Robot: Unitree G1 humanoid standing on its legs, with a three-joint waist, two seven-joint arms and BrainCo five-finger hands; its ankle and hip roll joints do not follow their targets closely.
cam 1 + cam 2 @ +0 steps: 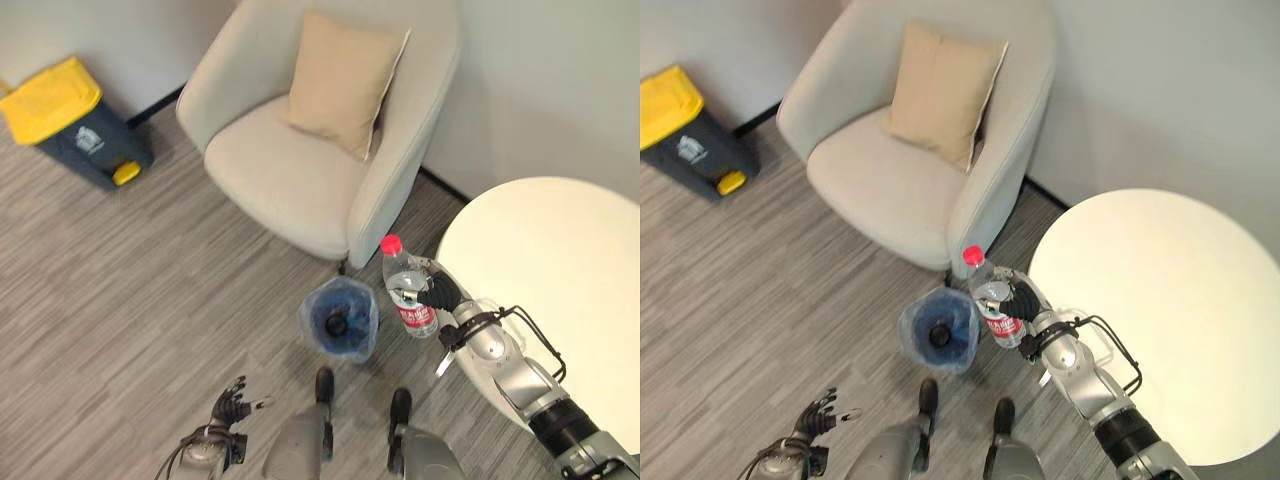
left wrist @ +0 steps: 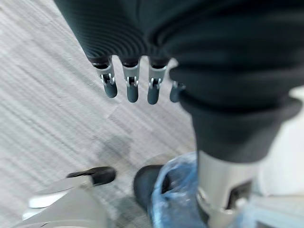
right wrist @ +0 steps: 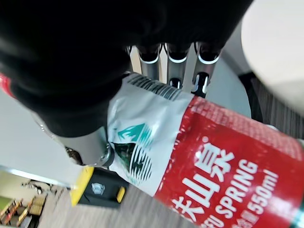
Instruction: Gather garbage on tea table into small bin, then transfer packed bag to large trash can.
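Note:
A clear plastic water bottle (image 1: 408, 288) with a red cap and red label is held upright in my right hand (image 1: 445, 293), whose fingers (image 3: 178, 61) curl round it. It hangs between the round white tea table (image 1: 560, 280) and the small bin (image 1: 340, 318), just right of the bin. The small bin stands on the floor, lined with a blue bag, its mouth open. My left hand (image 1: 232, 405) hangs low at the lower left with relaxed, straight fingers (image 2: 132, 88) and holds nothing. The large trash can (image 1: 75, 122), dark grey with a yellow lid, stands at the far left by the wall.
A cream armchair (image 1: 320, 130) with a beige cushion (image 1: 343, 82) stands just behind the small bin. The floor is grey wood-pattern planks, with open room between the small bin and the large can.

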